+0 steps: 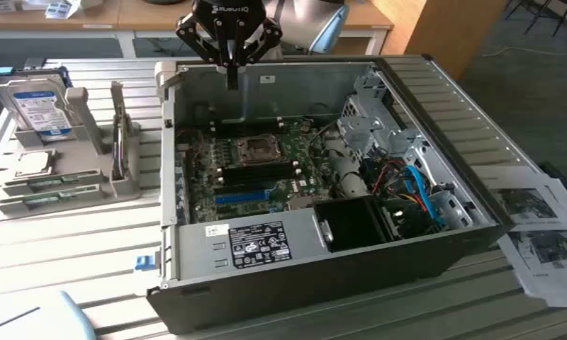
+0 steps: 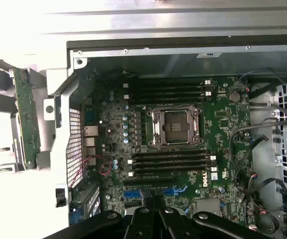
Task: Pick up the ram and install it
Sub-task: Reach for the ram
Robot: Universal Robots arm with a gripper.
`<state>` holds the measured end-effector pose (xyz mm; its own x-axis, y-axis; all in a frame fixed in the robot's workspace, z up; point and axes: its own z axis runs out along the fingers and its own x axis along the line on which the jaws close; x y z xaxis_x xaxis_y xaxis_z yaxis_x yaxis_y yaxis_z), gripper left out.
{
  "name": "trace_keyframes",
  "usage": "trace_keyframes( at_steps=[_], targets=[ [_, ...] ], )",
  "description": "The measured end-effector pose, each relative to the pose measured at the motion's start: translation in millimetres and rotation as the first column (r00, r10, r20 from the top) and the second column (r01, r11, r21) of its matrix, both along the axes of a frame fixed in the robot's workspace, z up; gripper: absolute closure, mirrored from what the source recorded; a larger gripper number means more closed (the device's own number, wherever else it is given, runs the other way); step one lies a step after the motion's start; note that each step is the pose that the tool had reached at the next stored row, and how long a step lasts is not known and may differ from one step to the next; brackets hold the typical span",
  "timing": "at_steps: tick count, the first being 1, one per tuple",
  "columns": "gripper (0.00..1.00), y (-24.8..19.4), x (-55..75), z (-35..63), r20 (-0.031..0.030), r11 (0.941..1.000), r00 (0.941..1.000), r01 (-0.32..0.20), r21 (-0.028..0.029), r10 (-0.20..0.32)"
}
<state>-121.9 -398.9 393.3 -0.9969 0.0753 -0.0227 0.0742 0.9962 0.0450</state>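
Two thin green ram sticks (image 1: 52, 183) sit in a grey holder (image 1: 85, 185) on the table, at the exterior view's left of the open computer case (image 1: 322, 205). Another long green board (image 2: 24, 117) stands on edge at the holder's end nearest the case. My gripper (image 1: 232, 76) hangs above the case's back wall, shut, with nothing between its fingers. In the wrist view the gripper (image 2: 155, 206) looks down on the motherboard (image 2: 223, 124), with black memory slots (image 2: 170, 162) on both sides of the CPU socket (image 2: 175, 127).
A silver hard drive (image 1: 37, 106) with a blue-white label stands upright at the holder's far end. A blue expansion slot (image 1: 241, 196) lies on the motherboard. Drive cage and cables (image 1: 407, 177) fill the case's right part. Printed sheets (image 1: 543, 241) lie at the exterior view's right.
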Motion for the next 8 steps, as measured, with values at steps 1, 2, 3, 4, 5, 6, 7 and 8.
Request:
trace_keyframes(
  at_steps=[1, 2, 3, 4, 5, 6, 7, 8],
  targets=[
    [0.91, 0.0, 0.0, 0.0, 0.0, 1.0, 1.0, 0.0, 0.0, 0.0],
    [0.91, 0.0, 0.0, 0.0, -0.0008, 1.0, 1.0, 0.0, 0.0, 0.0],
    [0.91, 0.0, -0.3, 0.0, -0.0015, 1.0, 1.0, 0.0, 0.0, 0.0],
    [0.91, 0.0, -0.4, 0.0, -0.0014, 1.0, 1.0, 0.0, 0.0001, 0.0],
    [0.91, 0.0, -0.5, 0.0, -0.0015, 1.0, 1.0, 0.0, 0.0, 0.0],
    [0.91, 0.0, -0.8, 0.0, -0.0014, 1.0, 1.0, 0.0, 0.0, 0.0],
    [0.91, 0.0, -1.1, -0.1, -0.0014, 1.0, 1.0, 0.0, 0.0001, 0.0],
    [0.91, 0.0, -1.4, -0.1, -0.0014, 1.0, 1.0, 0.0, 0.0, 0.0]
  ],
)
